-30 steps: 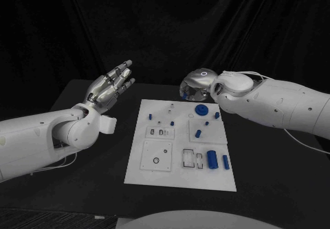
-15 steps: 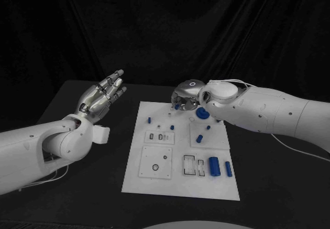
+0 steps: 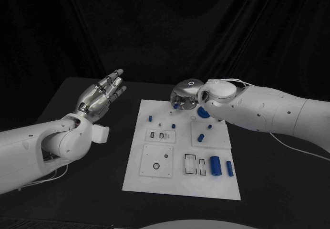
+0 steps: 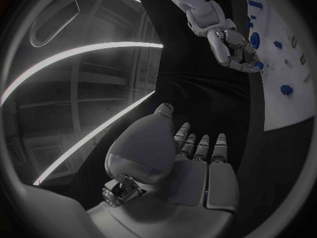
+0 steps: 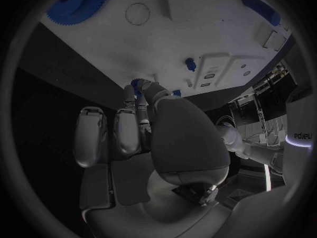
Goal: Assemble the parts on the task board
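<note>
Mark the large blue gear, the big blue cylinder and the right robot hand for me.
large blue gear [image 5: 78,4], right wrist view, on its toothed face.
big blue cylinder [image 3: 215,165], head view, mid-length on its side.
right robot hand [image 3: 183,98], head view, on its silver back.

white arms [image 3: 41,138], silver fingers [image 3: 110,83] — thin cable [image 3: 295,145]

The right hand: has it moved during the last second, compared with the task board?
Yes. The right hand has come from beyond the task board far edge to over its far edge, left of the blue gear.
</note>
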